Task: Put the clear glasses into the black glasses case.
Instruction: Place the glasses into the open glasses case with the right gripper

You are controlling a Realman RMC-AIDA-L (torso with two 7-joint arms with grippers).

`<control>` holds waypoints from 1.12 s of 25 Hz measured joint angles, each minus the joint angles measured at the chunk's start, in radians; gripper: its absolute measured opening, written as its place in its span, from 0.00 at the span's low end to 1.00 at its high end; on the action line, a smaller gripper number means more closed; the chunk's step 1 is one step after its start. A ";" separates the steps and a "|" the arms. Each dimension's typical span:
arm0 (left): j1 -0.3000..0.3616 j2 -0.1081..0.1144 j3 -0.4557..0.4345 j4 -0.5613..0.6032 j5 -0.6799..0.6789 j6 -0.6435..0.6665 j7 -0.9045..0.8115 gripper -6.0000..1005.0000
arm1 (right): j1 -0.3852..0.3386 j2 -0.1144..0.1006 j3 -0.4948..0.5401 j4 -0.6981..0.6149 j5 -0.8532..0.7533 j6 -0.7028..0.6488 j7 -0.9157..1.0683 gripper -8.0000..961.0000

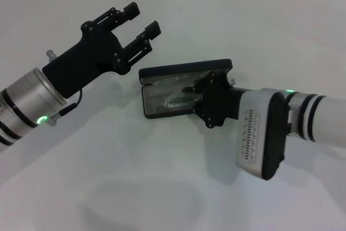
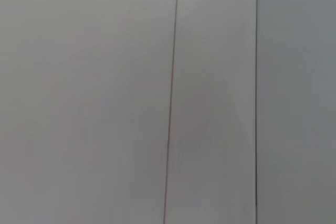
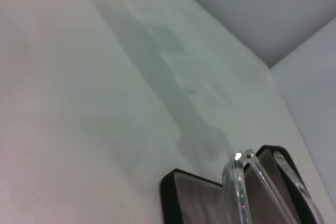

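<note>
The jaws of the left gripper (image 1: 141, 19) are wide apart and hold nothing, up in the air over the white counter (image 1: 173, 198), maybe waiting out of the way. The right gripper (image 1: 190, 89) reaches into the open black glasses case (image 1: 152, 106) on the counter, likely to set the clear glasses (image 1: 175, 101) on the grey lining, where they already seem to be. Its jaws are nearly together, and the see-through glasses are hard to make out.

Black case (image 1: 162, 74), grey lining, transparent glasses (image 1: 175, 101)
</note>
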 joint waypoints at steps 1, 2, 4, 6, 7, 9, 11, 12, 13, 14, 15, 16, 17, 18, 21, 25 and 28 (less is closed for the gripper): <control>-0.001 0.000 0.000 0.000 0.001 0.000 -0.001 0.62 | 0.003 0.000 -0.018 0.000 0.003 0.027 0.000 0.19; -0.001 0.000 0.000 0.000 0.001 0.000 -0.002 0.62 | 0.005 0.000 -0.031 0.000 0.003 0.053 0.000 0.19; -0.001 0.000 0.000 0.000 0.001 0.000 -0.004 0.62 | 0.006 0.000 -0.056 0.000 0.003 0.095 0.001 0.20; -0.001 0.000 0.001 0.000 0.002 0.000 -0.006 0.63 | 0.006 0.000 -0.074 -0.003 0.008 0.127 0.001 0.20; -0.001 0.000 0.001 0.000 0.003 0.000 -0.006 0.63 | 0.005 0.000 -0.085 -0.005 0.012 0.148 0.002 0.20; -0.001 0.000 0.002 0.000 0.003 -0.001 -0.007 0.63 | 0.001 0.000 -0.103 -0.010 0.017 0.184 0.002 0.21; -0.001 0.000 0.003 0.000 0.004 0.000 -0.007 0.63 | -0.001 0.000 -0.113 -0.012 0.017 0.202 0.002 0.22; -0.001 0.000 0.003 0.000 0.005 0.000 -0.007 0.63 | -0.001 0.000 -0.117 -0.012 0.017 0.206 0.002 0.22; -0.001 0.000 0.003 0.000 0.007 0.000 -0.007 0.63 | -0.001 0.000 -0.118 -0.012 0.017 0.208 0.002 0.22; -0.001 -0.001 0.003 0.000 0.010 0.000 -0.007 0.63 | -0.001 0.000 -0.120 -0.012 0.017 0.209 0.002 0.23; -0.002 -0.001 0.003 0.000 0.012 0.000 -0.008 0.63 | -0.002 0.000 -0.122 -0.011 0.019 0.210 0.002 0.23; -0.003 -0.001 0.003 0.000 0.013 0.000 -0.008 0.63 | -0.001 0.000 -0.125 -0.010 0.025 0.210 0.002 0.23; -0.004 -0.002 0.004 0.000 0.014 0.000 -0.008 0.63 | 0.000 0.000 -0.129 -0.009 0.030 0.210 0.002 0.24; -0.004 -0.002 0.004 0.000 0.015 0.000 -0.009 0.63 | 0.001 0.000 -0.131 -0.009 0.035 0.211 0.002 0.24; -0.004 -0.002 0.009 -0.001 0.016 0.000 -0.012 0.64 | 0.002 0.000 -0.138 -0.008 0.039 0.212 0.002 0.25; -0.004 -0.002 0.018 -0.001 0.017 0.000 -0.019 0.64 | -0.001 0.000 -0.143 -0.008 0.039 0.212 0.002 0.26; -0.004 -0.002 0.018 -0.001 0.017 0.000 -0.023 0.64 | -0.004 0.000 -0.143 -0.010 0.040 0.213 0.002 0.26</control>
